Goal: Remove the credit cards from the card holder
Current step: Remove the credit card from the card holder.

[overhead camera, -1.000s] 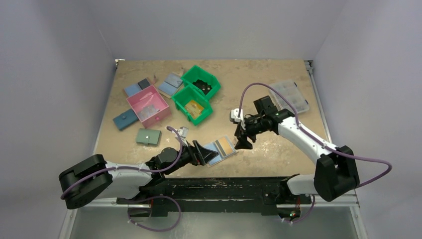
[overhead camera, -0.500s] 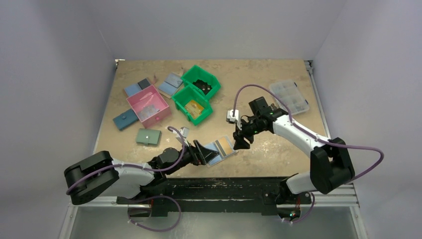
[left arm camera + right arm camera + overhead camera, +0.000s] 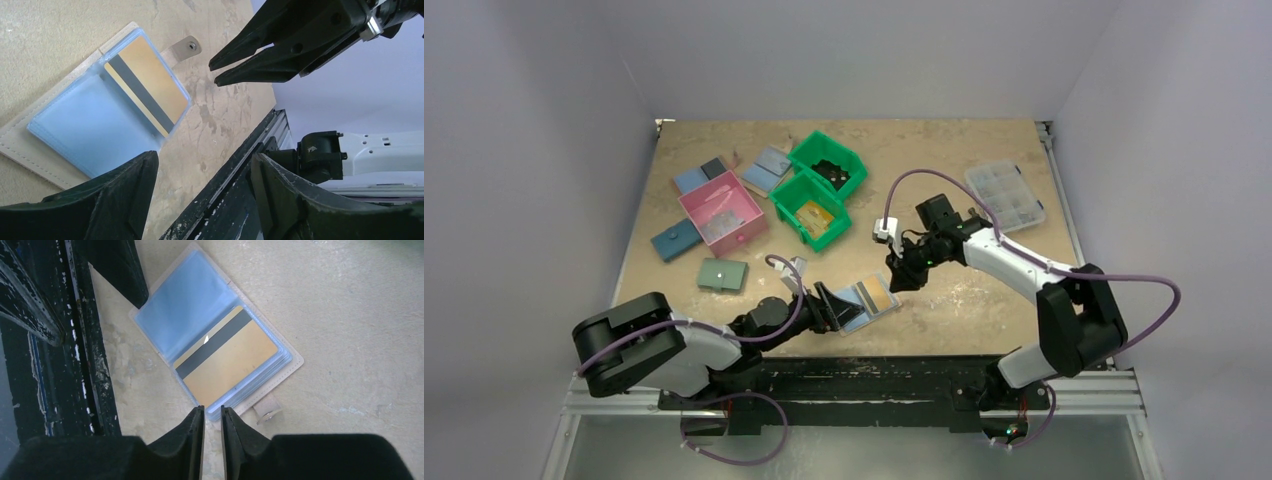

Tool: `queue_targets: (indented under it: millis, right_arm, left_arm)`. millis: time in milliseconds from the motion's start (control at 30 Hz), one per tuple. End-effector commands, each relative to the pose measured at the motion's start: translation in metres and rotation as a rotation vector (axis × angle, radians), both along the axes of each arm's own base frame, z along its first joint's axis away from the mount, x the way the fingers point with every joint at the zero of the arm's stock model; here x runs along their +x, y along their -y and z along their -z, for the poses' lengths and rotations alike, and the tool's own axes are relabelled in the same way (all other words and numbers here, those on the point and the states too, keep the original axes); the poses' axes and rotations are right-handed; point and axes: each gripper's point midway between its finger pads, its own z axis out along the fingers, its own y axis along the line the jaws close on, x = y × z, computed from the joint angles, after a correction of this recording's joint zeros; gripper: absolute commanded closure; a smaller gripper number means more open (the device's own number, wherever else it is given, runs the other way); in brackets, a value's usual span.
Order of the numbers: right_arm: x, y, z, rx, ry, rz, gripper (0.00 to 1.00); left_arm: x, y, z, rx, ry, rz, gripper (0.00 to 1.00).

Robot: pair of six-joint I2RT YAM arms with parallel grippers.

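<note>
The right gripper (image 3: 212, 409) had neared the open beige folding card holder (image 3: 175, 315), its fingers narrowed to an empty slit, likely to pinch the gold black-striped credit card (image 3: 235, 365). The left gripper (image 3: 203, 156) gaped, its fingers empty.

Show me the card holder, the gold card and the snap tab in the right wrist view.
card holder (image 3: 182, 310), right wrist view, on its empty blue sleeve page
card (image 3: 235, 367), right wrist view, on the gold face below the black stripe
snap tab (image 3: 265, 410), right wrist view, on the tab's middle
</note>
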Motion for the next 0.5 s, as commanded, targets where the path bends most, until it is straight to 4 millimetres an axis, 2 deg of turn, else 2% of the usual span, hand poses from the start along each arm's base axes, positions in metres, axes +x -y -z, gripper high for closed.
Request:
queue_targets:
  millis: [0,267,400,467]
  right_arm:
    - [0.020,-0.012,-0.010,0.020,0.029,0.055,0.79]
    - [0.033,-0.016,0.007,-0.024,-0.012,0.157,0.92]
    - [0.036,-0.017,0.014,-0.047,-0.023,0.188,0.94]
    - [0.037,-0.016,0.017,-0.058,-0.029,0.200,0.94]
  left_arm:
    - [0.006,0.012,-0.023,-0.094,0.023,-0.010,0.29]
    - [0.019,0.023,-0.010,-0.058,-0.029,-0.049,0.42]
    - [0.027,0.021,0.012,0.030,-0.093,-0.103,0.46]
    - [0.030,0.019,0.019,0.072,-0.114,-0.123,0.51]
